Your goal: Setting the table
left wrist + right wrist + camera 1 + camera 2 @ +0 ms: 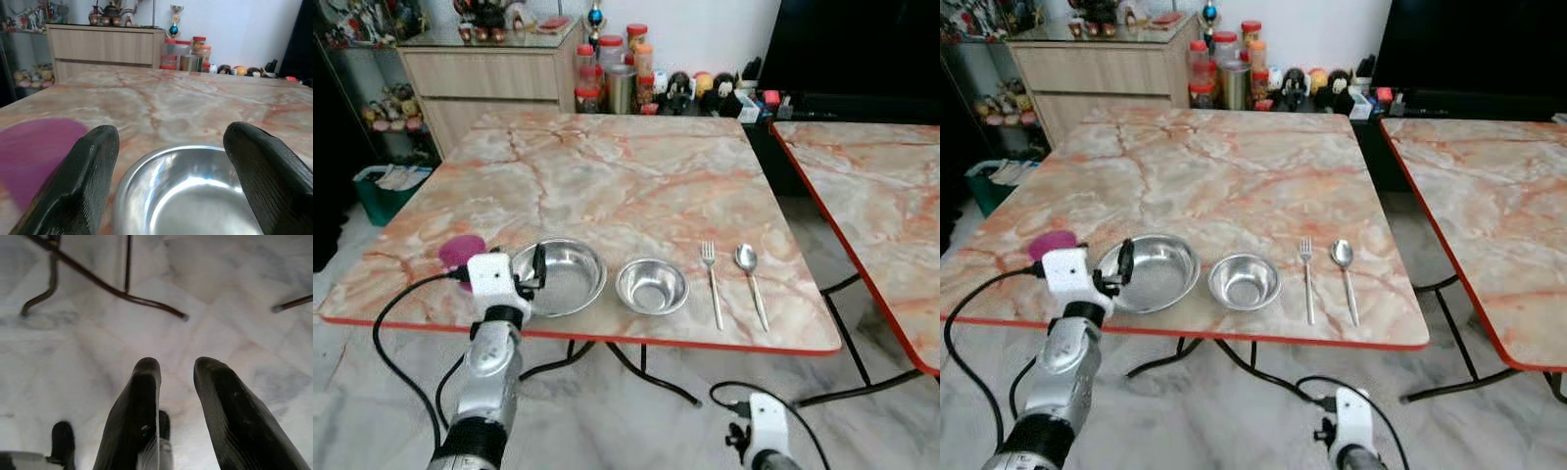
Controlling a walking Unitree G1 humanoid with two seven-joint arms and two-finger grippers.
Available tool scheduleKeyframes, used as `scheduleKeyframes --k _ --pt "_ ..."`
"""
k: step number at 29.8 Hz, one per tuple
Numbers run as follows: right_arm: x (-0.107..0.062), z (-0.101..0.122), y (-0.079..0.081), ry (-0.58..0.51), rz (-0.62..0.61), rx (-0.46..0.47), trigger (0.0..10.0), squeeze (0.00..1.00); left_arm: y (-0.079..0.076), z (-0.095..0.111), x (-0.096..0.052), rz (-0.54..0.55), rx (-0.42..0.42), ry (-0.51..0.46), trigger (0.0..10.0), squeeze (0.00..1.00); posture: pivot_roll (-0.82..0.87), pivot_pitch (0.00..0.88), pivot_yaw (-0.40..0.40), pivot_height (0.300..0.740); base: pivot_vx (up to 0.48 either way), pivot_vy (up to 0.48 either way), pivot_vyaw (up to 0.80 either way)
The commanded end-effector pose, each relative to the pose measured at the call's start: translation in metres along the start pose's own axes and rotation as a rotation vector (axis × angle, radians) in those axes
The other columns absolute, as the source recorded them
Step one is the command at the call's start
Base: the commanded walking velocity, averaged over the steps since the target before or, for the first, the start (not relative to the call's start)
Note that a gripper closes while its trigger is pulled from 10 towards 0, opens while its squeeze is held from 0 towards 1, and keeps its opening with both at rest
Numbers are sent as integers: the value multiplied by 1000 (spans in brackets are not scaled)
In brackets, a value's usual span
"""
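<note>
left gripper [530, 277] was held open at large bowl [563, 277] rim | steel judged light, slippery; rim grasp advised | right gripper [176, 382] hung idle, fingers slightly parted

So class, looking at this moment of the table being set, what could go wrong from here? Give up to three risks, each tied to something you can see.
1. The large steel bowl sits near the table's red front edge; a nudge from the open left gripper could push it off.
2. Its smooth rim may slip between the fingers.
3. Sliding it sideways could knock the small bowl close beside it.
</note>
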State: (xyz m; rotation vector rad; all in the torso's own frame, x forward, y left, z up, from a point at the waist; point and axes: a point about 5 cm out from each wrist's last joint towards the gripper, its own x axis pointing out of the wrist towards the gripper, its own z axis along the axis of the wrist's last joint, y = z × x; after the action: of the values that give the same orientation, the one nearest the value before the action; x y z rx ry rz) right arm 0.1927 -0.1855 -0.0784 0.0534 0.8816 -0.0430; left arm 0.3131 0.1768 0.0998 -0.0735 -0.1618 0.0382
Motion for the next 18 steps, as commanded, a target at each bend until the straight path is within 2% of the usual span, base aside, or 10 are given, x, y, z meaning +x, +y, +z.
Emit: scheduleKeyframes --k 1,2,3,4,5,7,13,17,18 --pt "0 1 -2 -5 -7 1 10000 0 1 3 0 -20 -31 23 10000 0 32 0 2 740 0 0 0" --pt "0 1 -2 -4 -8 2 10000 0 1 2 0 -25 -55 45 10000 0 32 0 2 740 0 0 0" --pt "0 0 -2 -2 -8 3 10000 0 1 -1 0 -21 -116 94 10000 0 32 0 2 740 0 0 0" --pt "0 0 -2 -2 -8 3 10000 0 1 -1 0 -21 -116 94 10000 0 32 0 2 740 0 0 0" --pt "0 0 -1 0 -7 5 10000 0 3 0 2 -10 -215 133 10000 0 35 0 7 740 0 0 0" --pt "0 -1 0 0 -6 5 10000 0 4 1 2 -6 -260 148 10000 0 35 0 7 740 0 0 0" --pt "-1 -2 -1 4 -9 7 10000 0 -2 3 4 -69 -293 277 10000 0 34 0 11 740 0 0 0" --pt "0 -2 -1 2 -9 7 10000 0 -2 3 4 -68 -301 291 10000 0 32 0 10 740 0 0 0" --pt "0 -1 -1 0 -9 8 10000 0 -2 2 5 -46 -309 321 10000 0 29 0 11 740 0 0 0"
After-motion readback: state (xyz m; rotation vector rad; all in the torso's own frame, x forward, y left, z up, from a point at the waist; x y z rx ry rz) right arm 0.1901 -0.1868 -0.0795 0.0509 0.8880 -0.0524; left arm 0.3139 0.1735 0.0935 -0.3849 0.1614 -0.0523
